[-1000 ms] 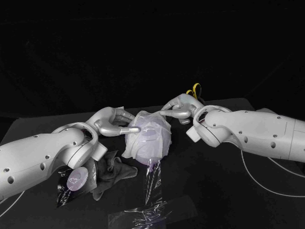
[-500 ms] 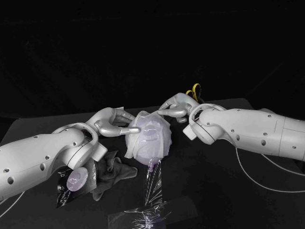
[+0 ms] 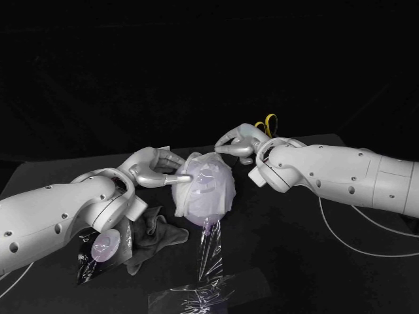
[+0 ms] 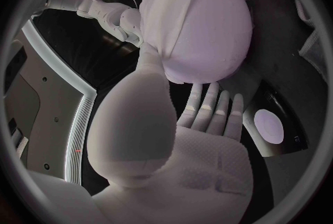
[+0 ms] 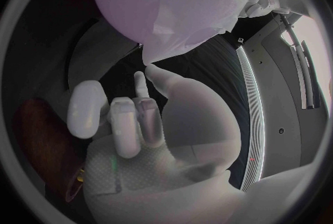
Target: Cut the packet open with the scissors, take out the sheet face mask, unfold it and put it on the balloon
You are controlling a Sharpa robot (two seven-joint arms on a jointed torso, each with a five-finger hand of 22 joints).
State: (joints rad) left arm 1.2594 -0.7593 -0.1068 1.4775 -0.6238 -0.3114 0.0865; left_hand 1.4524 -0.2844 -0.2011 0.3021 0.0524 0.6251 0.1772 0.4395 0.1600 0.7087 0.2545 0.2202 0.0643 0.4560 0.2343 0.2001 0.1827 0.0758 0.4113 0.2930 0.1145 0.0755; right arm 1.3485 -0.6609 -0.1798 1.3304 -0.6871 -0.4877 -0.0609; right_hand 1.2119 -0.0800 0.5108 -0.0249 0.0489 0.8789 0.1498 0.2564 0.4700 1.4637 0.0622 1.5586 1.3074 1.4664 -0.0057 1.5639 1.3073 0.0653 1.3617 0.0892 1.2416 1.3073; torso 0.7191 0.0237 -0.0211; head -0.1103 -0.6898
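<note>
From the head camera I see my left hand (image 3: pixel 156 170) beside the balloon (image 3: pixel 209 212), on the side away from the right hand, with one fingertip on the sheet face mask (image 3: pixel 202 183) draped over it. My right hand (image 3: pixel 237 145) sits just above the balloon's far shoulder, one finger aimed across its top. The scissors (image 3: pixel 267 122) lie just behind the right hand. The cut packet (image 3: pixel 196 297) lies well below both hands, near me, and a dark cloth (image 3: pixel 158 237) is bunched under the left forearm.

On the left wrist camera the fingers (image 4: pixel 208 107) lie straight, side by side, under the balloon. The thumb stands apart from them and rests on the mask's pale edge, with nothing pinched.

On the right wrist camera the thumb and one slim finger reach up to a hanging corner of the mask, and the other fingers (image 5: pixel 86 107) are curled in. I cannot tell whether that corner is nipped or only touched.
</note>
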